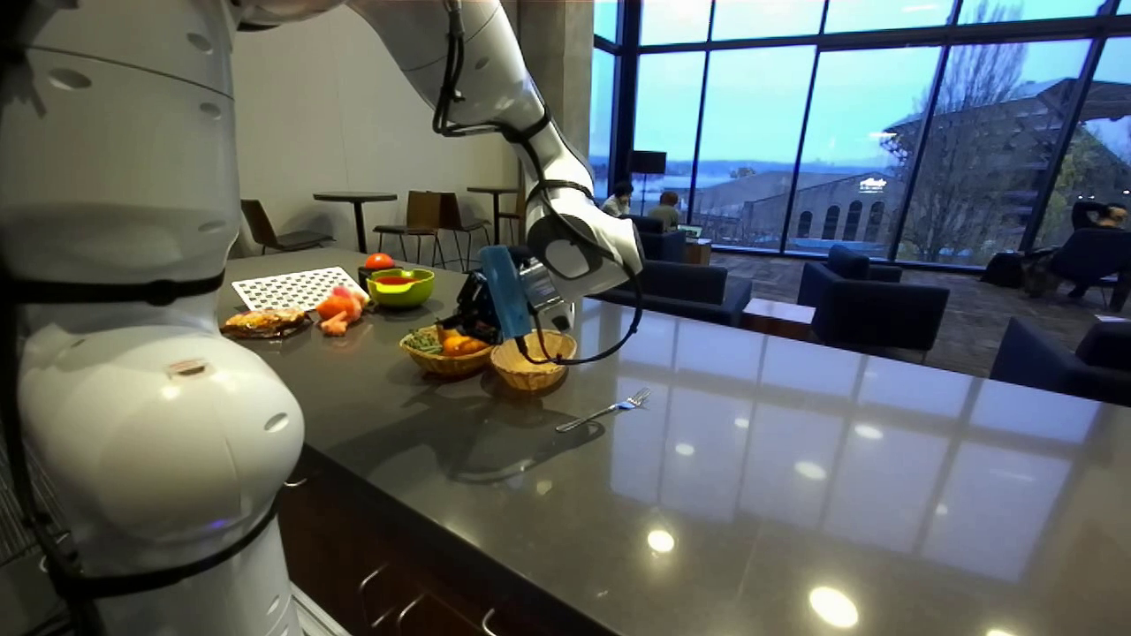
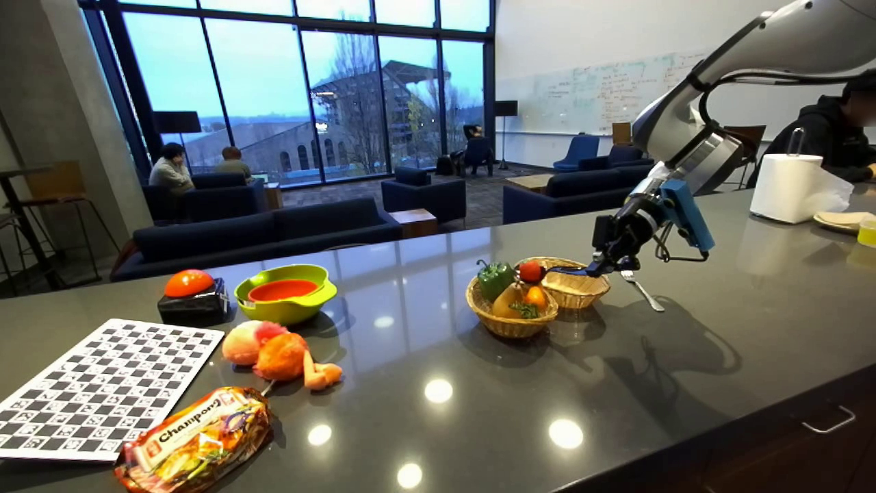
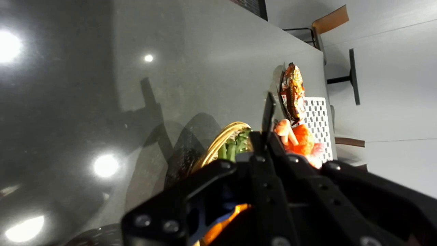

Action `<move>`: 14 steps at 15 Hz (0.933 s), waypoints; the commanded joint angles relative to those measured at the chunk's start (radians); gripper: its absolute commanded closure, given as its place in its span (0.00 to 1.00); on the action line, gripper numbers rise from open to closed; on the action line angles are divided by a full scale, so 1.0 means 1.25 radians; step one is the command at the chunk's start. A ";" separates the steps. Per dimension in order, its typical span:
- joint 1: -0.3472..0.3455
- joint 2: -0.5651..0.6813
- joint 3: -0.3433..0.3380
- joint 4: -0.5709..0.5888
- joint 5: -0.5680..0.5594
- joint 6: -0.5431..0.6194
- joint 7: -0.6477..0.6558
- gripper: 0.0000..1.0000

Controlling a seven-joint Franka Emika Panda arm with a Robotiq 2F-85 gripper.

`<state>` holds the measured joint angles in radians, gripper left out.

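Basket (image 2: 512, 329), round tan wicker, on counter (image 2: 493, 414), holds green pepper (image 2: 494, 281), pear-shaped piece (image 2: 507, 303), orange piece (image 2: 536, 297); red piece (image 2: 530, 272) at its far right rim. Gripper (image 2: 597, 268) closed, tips just right of red piece, contact can't tell. Second basket (image 2: 576, 296) just beside, far right. Packet (image 2: 195, 441) near left reads "Champong", legible only in an exterior view; paper roll (image 2: 786, 188), far right, shows there alone. Fork (image 2: 645, 293) in both exterior views.

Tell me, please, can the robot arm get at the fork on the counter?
Probably yes: the fork lies uncovered on the counter, near the end effector. However, that seems shut on a thin dark strip, which might need releasing first.
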<state>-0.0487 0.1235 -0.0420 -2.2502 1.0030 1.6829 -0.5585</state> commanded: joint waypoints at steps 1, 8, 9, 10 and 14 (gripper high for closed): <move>0.003 -0.045 0.003 -0.018 -0.010 0.006 0.018 0.99; -0.007 -0.110 -0.005 -0.029 0.006 0.005 -0.004 0.99; -0.010 -0.120 -0.009 -0.032 0.010 0.004 -0.006 0.99; -0.012 -0.125 -0.013 -0.033 0.014 0.006 -0.009 0.99; -0.029 -0.156 -0.034 -0.050 0.033 0.012 -0.023 0.99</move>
<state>-0.0668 -0.0092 -0.0651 -2.2660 1.0196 1.6829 -0.5658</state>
